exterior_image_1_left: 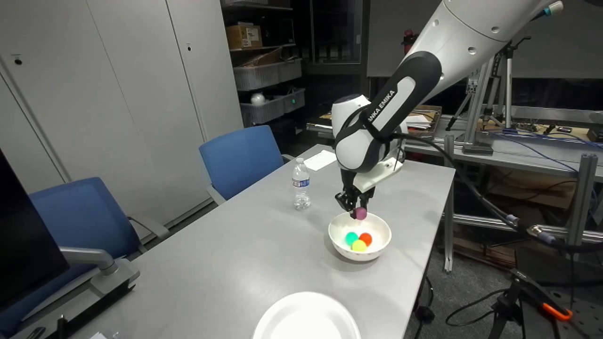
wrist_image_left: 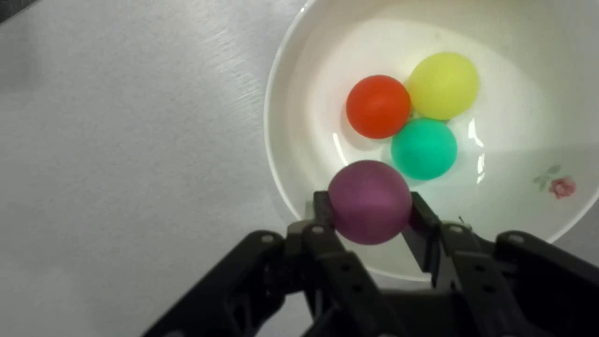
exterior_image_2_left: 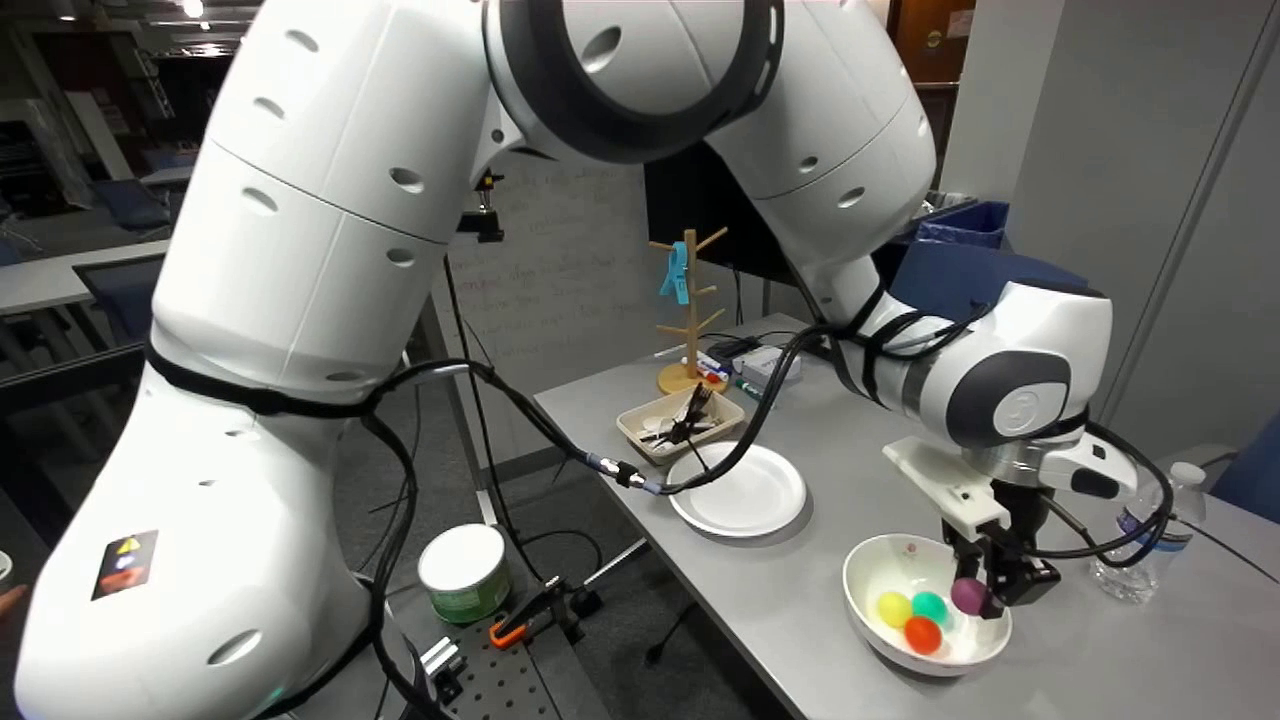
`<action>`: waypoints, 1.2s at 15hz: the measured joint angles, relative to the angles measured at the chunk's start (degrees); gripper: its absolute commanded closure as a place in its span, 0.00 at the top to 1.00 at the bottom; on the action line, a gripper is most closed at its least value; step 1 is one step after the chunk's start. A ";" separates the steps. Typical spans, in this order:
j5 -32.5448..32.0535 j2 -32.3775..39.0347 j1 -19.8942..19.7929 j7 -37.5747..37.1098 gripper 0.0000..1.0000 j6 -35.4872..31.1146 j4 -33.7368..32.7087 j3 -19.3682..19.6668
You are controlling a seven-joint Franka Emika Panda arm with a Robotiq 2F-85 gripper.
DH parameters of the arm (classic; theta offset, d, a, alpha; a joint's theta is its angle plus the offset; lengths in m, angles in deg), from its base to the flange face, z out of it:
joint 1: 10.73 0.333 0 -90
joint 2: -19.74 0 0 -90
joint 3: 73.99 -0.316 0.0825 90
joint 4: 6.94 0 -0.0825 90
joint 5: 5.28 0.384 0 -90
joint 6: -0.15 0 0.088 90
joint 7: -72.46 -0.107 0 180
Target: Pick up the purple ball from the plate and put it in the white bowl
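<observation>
The purple ball point(wrist_image_left: 369, 203) is held between the two fingertips of my gripper point(wrist_image_left: 370, 210) in the wrist view. The gripper is shut on it. In both exterior views the purple ball point(exterior_image_1_left: 361, 213) point(exterior_image_2_left: 969, 596) hangs at the gripper's tip over the white bowl point(exterior_image_1_left: 358, 255) point(exterior_image_2_left: 872, 572), near its rim. In the wrist view the ball overlaps the side of the white bowl point(wrist_image_left: 524, 107). The bowl holds a red ball point(wrist_image_left: 378, 106), a yellow ball point(wrist_image_left: 442, 86) and a green ball point(wrist_image_left: 424, 149). The flat white plate point(exterior_image_1_left: 306, 320) point(exterior_image_2_left: 738, 492) lies on the table, apart from the bowl.
A water bottle point(exterior_image_1_left: 301, 184) point(exterior_image_2_left: 1150, 540) stands on the table near the gripper. A tray of cutlery point(exterior_image_2_left: 680, 425) and a wooden stand point(exterior_image_2_left: 690, 310) are beyond the plate. A white sheet point(exterior_image_1_left: 320, 160) lies at the table's far end. Blue chairs point(exterior_image_1_left: 242, 157) line one side.
</observation>
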 measured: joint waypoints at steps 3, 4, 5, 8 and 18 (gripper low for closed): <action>0.00 1.17 -0.05 -0.53 0.16 0.00 -0.66 0.30; 0.00 1.61 -0.06 -0.74 0.16 0.00 -0.96 0.32; 0.00 2.02 -0.06 -0.92 0.16 0.00 -1.22 0.32; 0.00 3.14 -0.05 -1.48 0.69 0.00 -2.02 0.31; 0.00 4.52 0.05 -2.39 1.00 0.00 -3.08 0.13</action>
